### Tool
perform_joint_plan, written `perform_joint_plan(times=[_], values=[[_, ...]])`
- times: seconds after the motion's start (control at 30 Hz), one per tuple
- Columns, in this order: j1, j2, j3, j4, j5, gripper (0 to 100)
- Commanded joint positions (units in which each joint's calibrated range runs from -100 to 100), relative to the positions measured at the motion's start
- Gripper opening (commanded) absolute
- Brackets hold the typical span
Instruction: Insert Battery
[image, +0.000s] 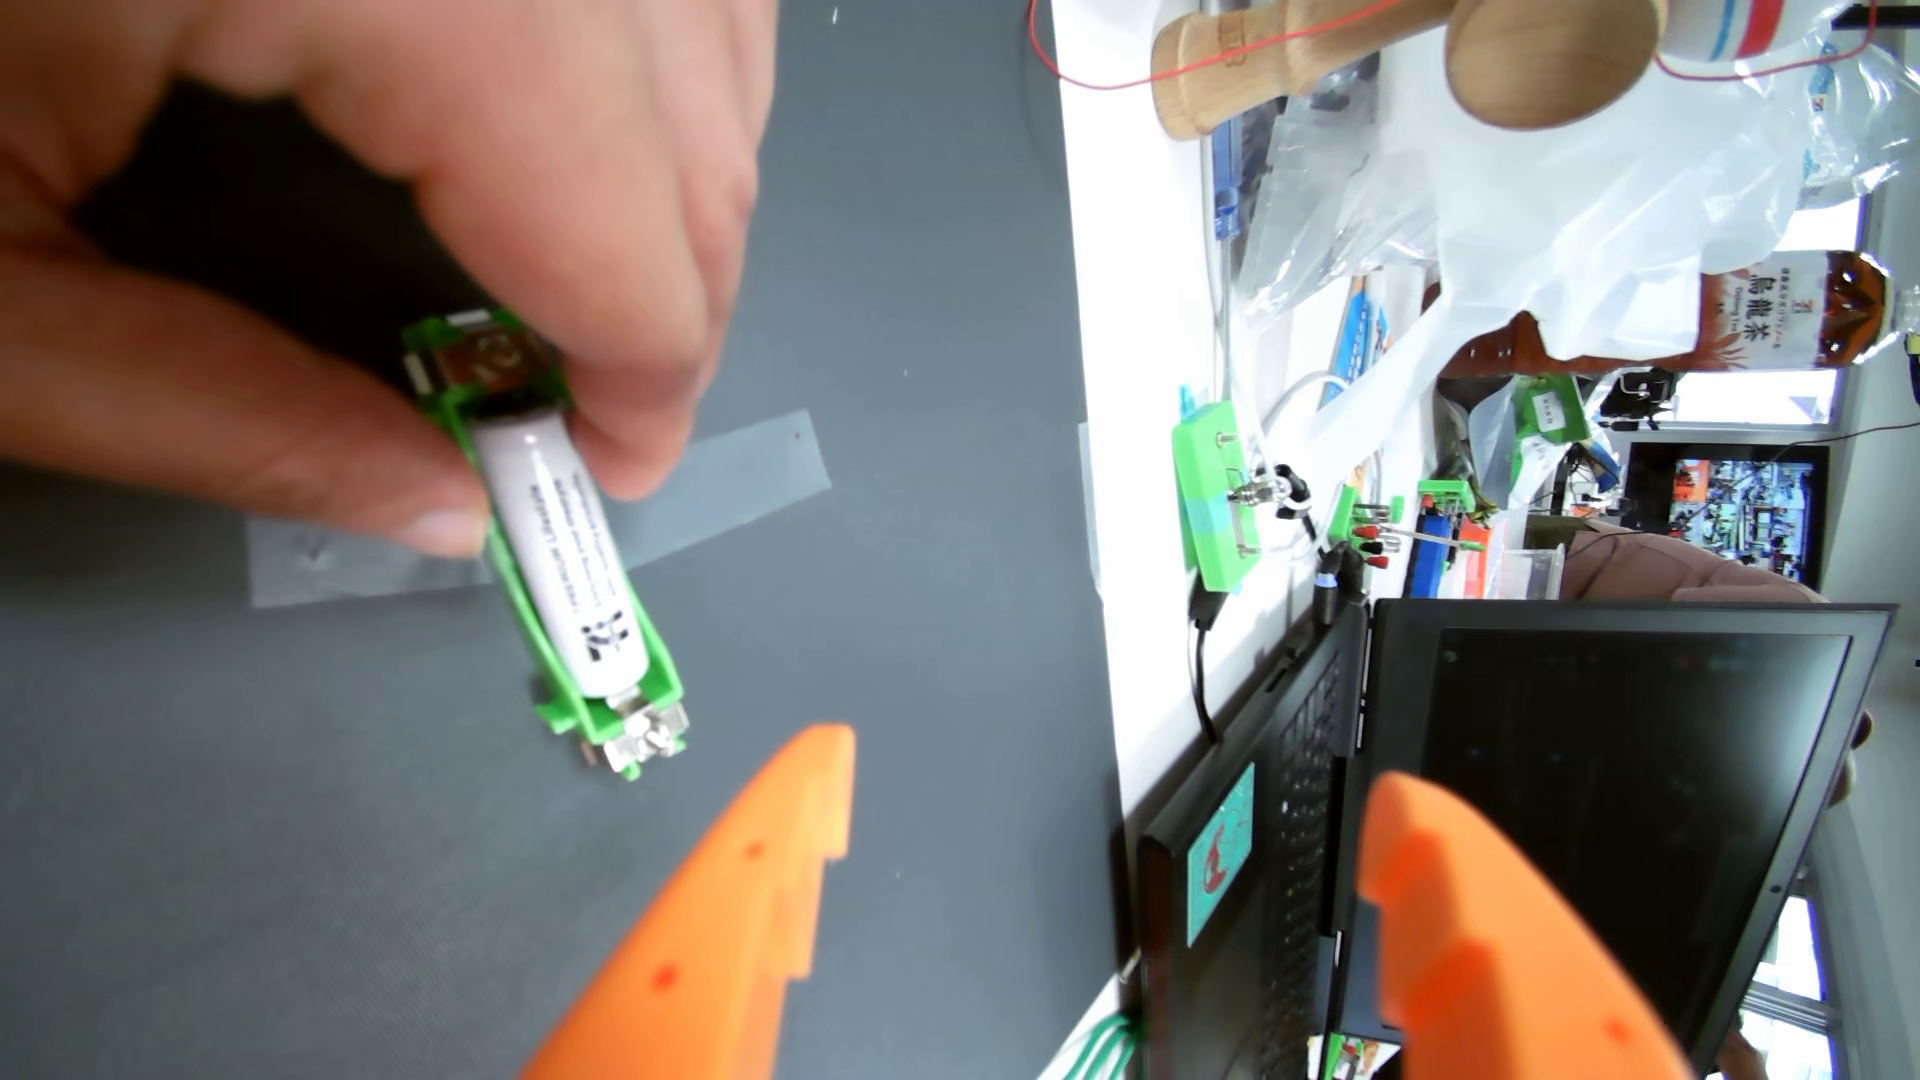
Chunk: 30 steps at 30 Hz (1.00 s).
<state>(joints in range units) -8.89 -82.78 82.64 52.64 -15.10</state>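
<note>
A person's hand (343, 239) pinches a green battery holder (551, 540) between thumb and fingers above a dark grey mat (914, 582), seen in the wrist view. A white cylindrical battery (566, 561) lies seated lengthwise in the holder, with metal contacts showing at both ends. Strips of grey tape (727, 478) cross on the mat just behind it. The robot's orange gripper (1107, 789) enters from the bottom edge with its jaws spread wide apart and nothing between them; the nearer fingertip sits just beside the holder's lower end without touching it. To the right of the mat, on a white table (1132, 312), stand an open black laptop (1558, 810), small green printed fixtures (1210, 498), a clear plastic bag (1538, 177) and a wooden kendama (1351, 52).
</note>
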Motion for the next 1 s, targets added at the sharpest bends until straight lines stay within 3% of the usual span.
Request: perform_joint_plan(times=[0.0,0.97], values=[[0.2,-0.5,-0.3,0.2,0.2,27],[0.2,-0.5,-0.9,0.2,0.2,27]])
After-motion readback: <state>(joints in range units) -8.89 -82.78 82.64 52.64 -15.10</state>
